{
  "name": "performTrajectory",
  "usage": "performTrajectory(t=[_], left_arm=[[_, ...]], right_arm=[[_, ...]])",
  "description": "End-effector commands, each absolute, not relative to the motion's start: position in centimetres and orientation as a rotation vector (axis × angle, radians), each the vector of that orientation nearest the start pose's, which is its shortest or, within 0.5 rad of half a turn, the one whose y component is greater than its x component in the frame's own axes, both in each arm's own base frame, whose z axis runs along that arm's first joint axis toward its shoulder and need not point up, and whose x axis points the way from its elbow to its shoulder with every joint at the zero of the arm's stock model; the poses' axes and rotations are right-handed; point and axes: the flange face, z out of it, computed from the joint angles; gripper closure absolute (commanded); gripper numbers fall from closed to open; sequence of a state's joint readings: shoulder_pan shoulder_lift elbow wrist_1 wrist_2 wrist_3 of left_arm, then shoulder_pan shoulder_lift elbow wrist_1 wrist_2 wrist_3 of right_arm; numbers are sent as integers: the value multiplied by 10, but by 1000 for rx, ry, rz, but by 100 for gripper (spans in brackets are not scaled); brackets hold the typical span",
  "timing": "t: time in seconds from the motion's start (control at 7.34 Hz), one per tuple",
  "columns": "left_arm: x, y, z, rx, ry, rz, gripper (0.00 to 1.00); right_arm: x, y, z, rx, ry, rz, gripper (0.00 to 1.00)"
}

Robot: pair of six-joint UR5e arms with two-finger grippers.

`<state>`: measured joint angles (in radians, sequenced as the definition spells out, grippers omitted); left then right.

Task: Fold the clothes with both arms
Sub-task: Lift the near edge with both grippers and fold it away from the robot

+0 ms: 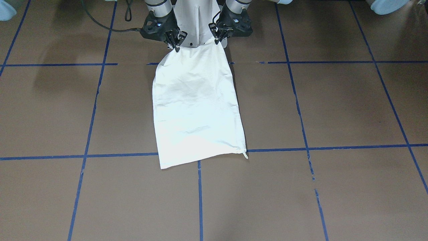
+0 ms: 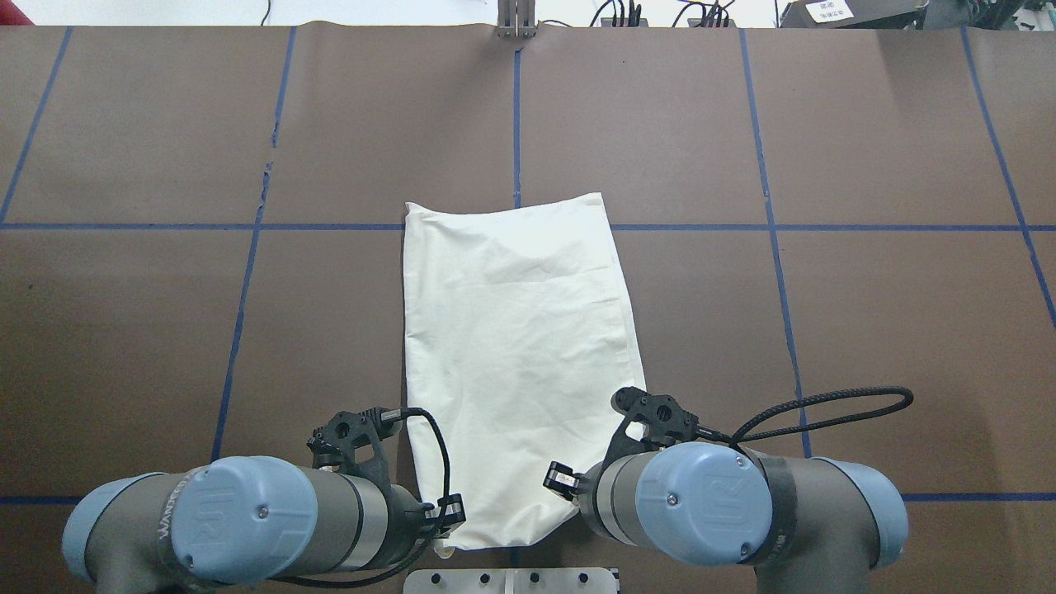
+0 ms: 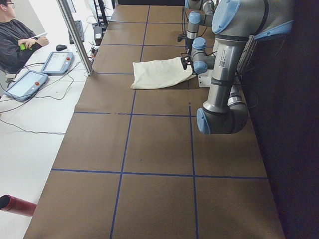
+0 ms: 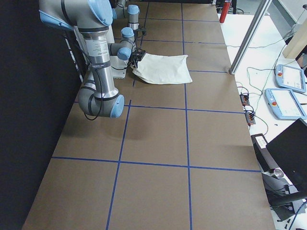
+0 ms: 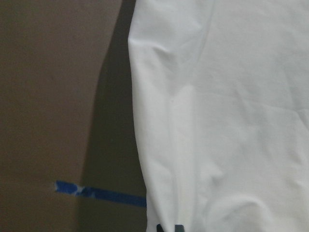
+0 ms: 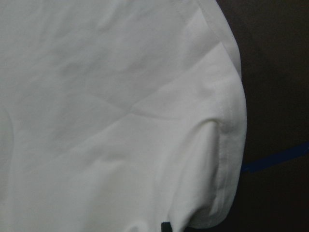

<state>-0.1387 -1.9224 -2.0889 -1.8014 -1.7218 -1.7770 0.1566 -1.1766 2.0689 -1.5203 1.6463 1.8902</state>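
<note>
Two corners held: the near edge of the cream-white folded cotton shirt (image 1: 197,107) is gripped at both ends.
Left black two-finger gripper (image 1: 217,39): clamped on one corner.
Right black two-finger gripper (image 1: 176,47): clamped on the other corner.
Shirt position: laid plain side up, centred on the brown table (image 1: 334,107).

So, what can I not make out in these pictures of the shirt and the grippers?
- Underside of the shirt: faces down toward the table in every view.
- Fingertips of the left gripper and right gripper: overhead, hidden under the left arm and right arm; in the wrist views, cut off by the bottom edge.
- Grippers in both side views: too small to judge.
</note>
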Motion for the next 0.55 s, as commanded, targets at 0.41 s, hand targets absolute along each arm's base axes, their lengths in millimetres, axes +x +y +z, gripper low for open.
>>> performTrajectory(t=[0.41], left_arm=[[457, -340, 182, -64, 1171, -378, 100]], right_arm=[[-494, -381, 241, -105, -1071, 560, 100]])
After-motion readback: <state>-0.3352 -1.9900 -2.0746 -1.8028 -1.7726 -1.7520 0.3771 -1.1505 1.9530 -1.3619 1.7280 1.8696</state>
